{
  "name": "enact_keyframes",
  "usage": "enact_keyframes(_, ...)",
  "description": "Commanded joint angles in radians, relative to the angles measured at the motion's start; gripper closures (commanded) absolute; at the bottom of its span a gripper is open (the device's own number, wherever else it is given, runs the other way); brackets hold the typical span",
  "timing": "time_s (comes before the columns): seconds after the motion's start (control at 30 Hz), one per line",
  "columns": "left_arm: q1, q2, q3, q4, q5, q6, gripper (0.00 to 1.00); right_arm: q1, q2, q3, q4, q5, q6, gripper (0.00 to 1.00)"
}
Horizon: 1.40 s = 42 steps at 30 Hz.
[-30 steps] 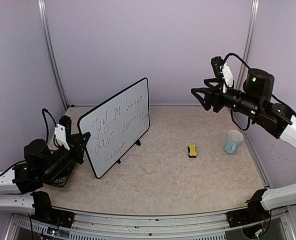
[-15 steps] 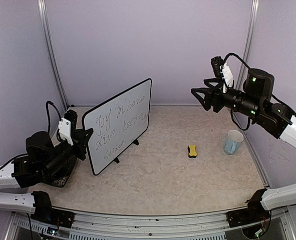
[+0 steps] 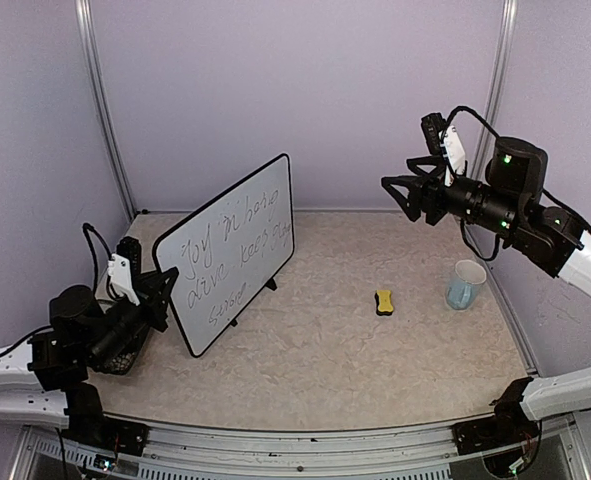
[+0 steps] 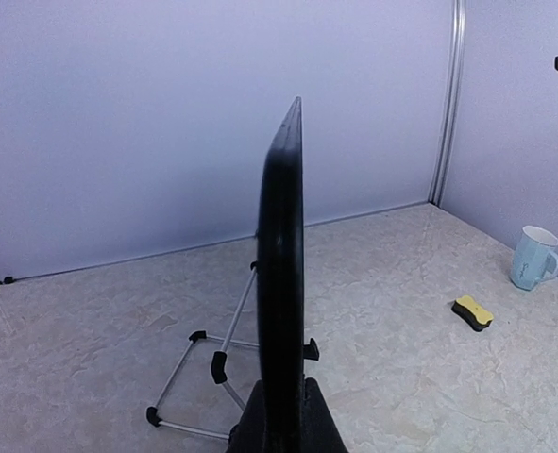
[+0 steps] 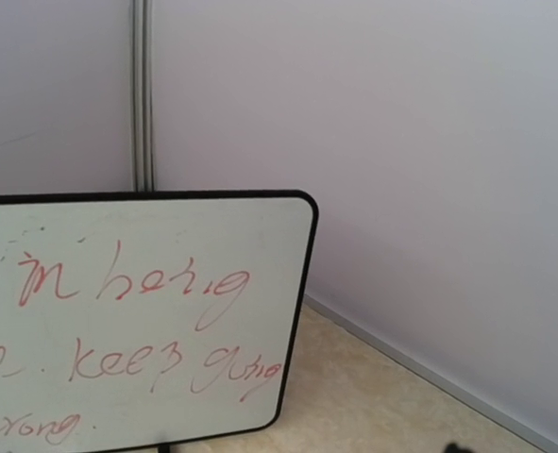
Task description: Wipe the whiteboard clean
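Observation:
The whiteboard (image 3: 231,256), black-framed and covered in handwriting, stands tilted at the left of the table. My left gripper (image 3: 163,290) is shut on its near left edge. In the left wrist view the whiteboard (image 4: 283,274) shows edge-on, and the fingers (image 4: 256,425) pinch its frame from both sides. Whether it rests on the wire stand (image 4: 195,370) behind it, I cannot tell. My right gripper (image 3: 401,196) hangs open high at the right with nothing in it, facing the whiteboard (image 5: 137,321), whose writing is red. Its fingers barely show in its own view.
A small yellow sponge eraser (image 3: 384,301) lies on the table right of centre, also the eraser (image 4: 473,312) in the left wrist view. A light blue cup (image 3: 464,284) stands near the right wall. Lilac walls close in the back and both sides.
The left gripper swung the whiteboard up and to the right, then back left and lower to where it is now. The right arm has not moved.

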<state>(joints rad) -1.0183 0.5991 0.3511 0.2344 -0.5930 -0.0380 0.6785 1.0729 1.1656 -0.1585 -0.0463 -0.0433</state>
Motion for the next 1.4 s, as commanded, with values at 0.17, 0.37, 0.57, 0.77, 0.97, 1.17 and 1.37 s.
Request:
enact_keyframes(0.17, 0.0, -0.013, -0.004, 0.056, -0.14, 0.112, 1.0, -0.007, 0.005, 0.001, 0.015, -0.012, 0.008, 0.26)
enact_keyframes(0.37, 0.0, 0.053, 0.117, 0.003, -0.098, 0.172, 1.0, -0.007, 0.009, 0.009, 0.013, -0.014, 0.008, 0.26)
enact_keyframes(0.57, 0.001, 0.142, 0.205, -0.117, -0.089, 0.19, 1.0, -0.007, 0.009, 0.003, 0.016, -0.013, 0.007, 0.26)
enact_keyframes(0.77, 0.004, 0.067, 0.087, 0.02, -0.07, 0.288, 1.0, -0.007, 0.006, -0.002, 0.022, -0.018, 0.006, 0.26)
enact_keyframes(0.97, 0.052, 0.037, 0.027, 0.068, -0.05, 0.24, 1.0, -0.007, -0.003, -0.006, 0.02, -0.019, 0.006, 0.26)
enact_keyframes(1.17, 0.081, 0.04, -0.034, 0.103, -0.083, 0.104, 1.0, -0.007, -0.007, -0.009, 0.02, -0.018, 0.008, 0.26)
enact_keyframes(1.37, 0.08, -0.02, -0.093, 0.119, -0.157, 0.02, 0.97, -0.007, -0.005, -0.007, 0.019, -0.02, 0.01, 0.26)
